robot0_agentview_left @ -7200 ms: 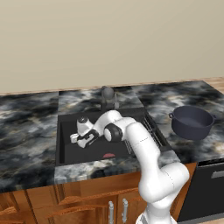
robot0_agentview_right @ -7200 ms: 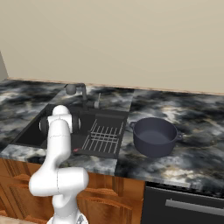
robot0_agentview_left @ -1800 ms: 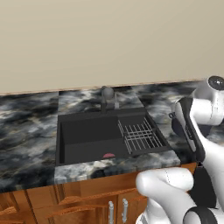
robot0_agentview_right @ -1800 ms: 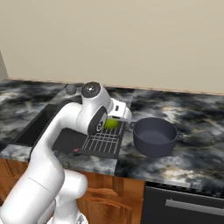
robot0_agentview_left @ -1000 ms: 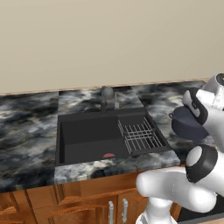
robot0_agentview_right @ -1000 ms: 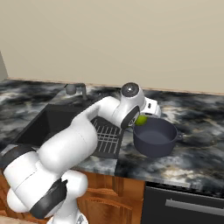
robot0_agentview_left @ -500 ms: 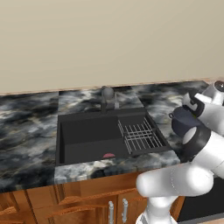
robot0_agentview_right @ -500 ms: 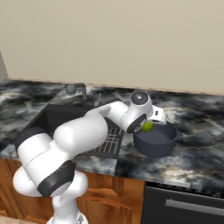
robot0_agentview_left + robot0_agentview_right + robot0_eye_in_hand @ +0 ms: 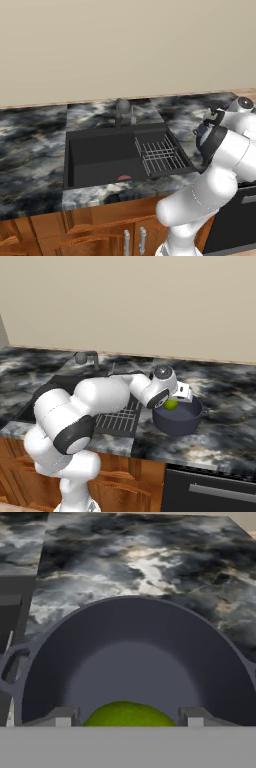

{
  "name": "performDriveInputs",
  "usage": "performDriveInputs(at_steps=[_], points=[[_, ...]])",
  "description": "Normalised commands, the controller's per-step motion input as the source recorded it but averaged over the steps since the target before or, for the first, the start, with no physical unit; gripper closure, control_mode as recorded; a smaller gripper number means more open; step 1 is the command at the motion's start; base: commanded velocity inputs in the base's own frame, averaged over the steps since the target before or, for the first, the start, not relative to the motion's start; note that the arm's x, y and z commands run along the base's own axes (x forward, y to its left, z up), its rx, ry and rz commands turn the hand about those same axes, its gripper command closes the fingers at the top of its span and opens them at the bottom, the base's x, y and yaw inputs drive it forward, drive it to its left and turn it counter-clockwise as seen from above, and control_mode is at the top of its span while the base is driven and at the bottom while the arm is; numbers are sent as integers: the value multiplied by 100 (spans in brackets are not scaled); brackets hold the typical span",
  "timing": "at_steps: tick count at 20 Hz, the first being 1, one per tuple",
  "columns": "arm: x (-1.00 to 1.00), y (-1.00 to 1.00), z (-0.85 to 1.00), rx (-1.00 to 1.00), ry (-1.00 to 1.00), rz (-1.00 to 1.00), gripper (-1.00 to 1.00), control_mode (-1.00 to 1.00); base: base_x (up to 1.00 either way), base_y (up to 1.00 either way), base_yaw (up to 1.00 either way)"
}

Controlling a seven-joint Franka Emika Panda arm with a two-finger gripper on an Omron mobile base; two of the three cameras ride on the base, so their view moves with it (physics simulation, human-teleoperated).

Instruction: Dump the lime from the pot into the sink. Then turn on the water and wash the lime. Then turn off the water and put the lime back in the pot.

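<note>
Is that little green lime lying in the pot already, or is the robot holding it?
Held: the lime sits between the gripper's jaws above the pot opening, whose floor shows bare beneath it.

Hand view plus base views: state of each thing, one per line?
lime: held between the jaws, over the pot's mouth
pot: upright on the counter, nothing on its floor
gripper: shut on the lime
sink: no water visible
faucet: no water running

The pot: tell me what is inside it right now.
The pot has a bare dark floor. The lime hangs over its opening between the fingertips of the gripper, not resting on the floor. The lime's underside and the floor below are hidden.
</note>
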Motion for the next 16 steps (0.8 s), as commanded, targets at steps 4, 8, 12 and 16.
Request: performDriveInputs(at_steps=[4, 8, 12, 16], points=[[31, -26, -23, 0, 8, 0, 100, -100, 0, 0, 0], [26, -25, -24, 0, 9, 0, 100, -100, 0, 0, 0], [25, -19, -27, 0, 10, 0, 100, -100, 0, 0, 0], [18, -15, -27, 0, 11, 0, 100, -100, 0, 0, 0]])
